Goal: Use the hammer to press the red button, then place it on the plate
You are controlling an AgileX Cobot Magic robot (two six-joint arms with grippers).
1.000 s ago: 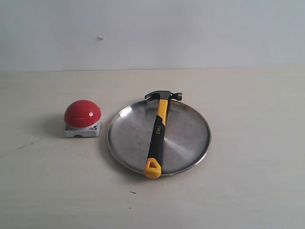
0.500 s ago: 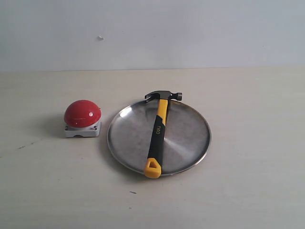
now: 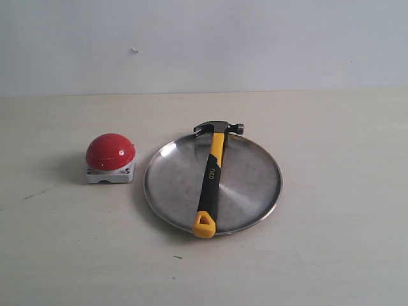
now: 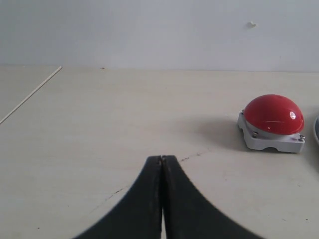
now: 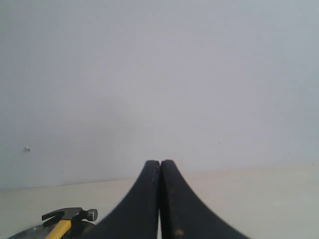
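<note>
The hammer (image 3: 210, 182) lies across the silver plate (image 3: 248, 182), its dark head (image 3: 218, 127) over the far rim and its yellow looped end over the near rim. The red button (image 3: 111, 152) on its white-grey base stands just left of the plate. Neither gripper shows in the exterior view. My left gripper (image 4: 161, 158) is shut and empty, hovering over bare table, with the red button (image 4: 273, 114) ahead and off to one side. My right gripper (image 5: 160, 162) is shut and empty, and the hammer head (image 5: 70, 215) peeks in beside it.
A pale wooden table (image 3: 344, 255) carries everything, with a plain light wall (image 3: 255, 44) behind. A table edge or seam (image 4: 30, 95) shows in the left wrist view.
</note>
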